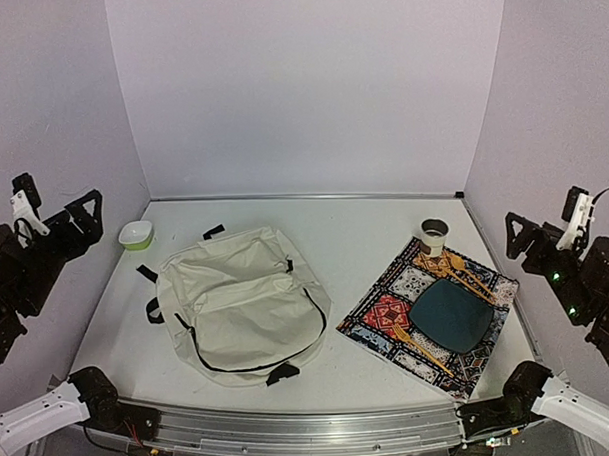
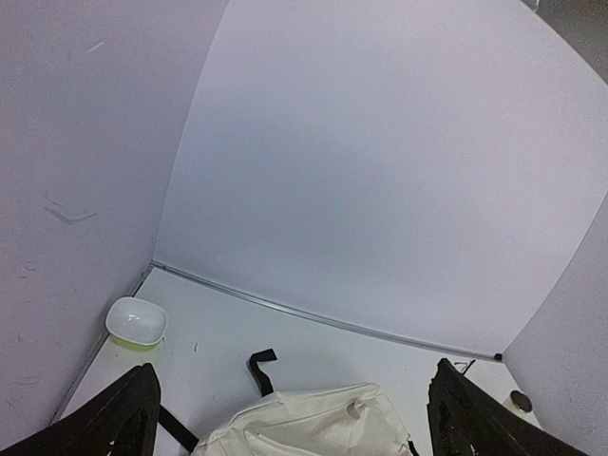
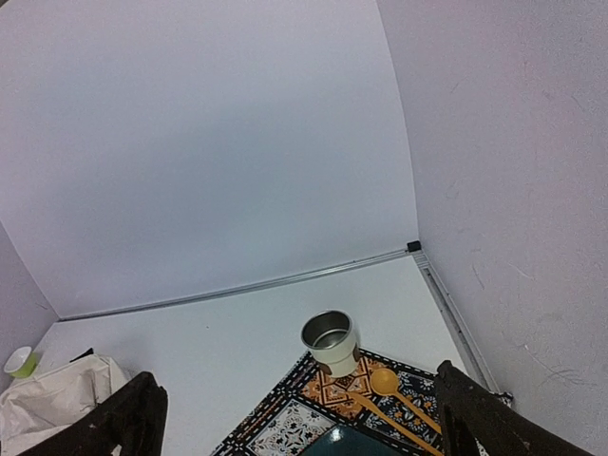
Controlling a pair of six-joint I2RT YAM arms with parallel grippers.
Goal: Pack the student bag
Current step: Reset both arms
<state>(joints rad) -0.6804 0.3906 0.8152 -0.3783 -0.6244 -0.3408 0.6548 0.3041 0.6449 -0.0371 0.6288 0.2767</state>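
Observation:
The student bag, cream fabric with black straps and a black zipper line, lies flat and closed on the table left of centre. Its top edge shows in the left wrist view and a corner in the right wrist view. My left gripper is raised by the left wall, well clear of the bag. It is open, with nothing between its fingers. My right gripper hangs by the right wall, also open and empty, above the placemat.
A patterned placemat on the right carries a dark teal plate, a metal-lined cup and orange utensils. A small white and green bowl stands at the back left. Walls enclose three sides.

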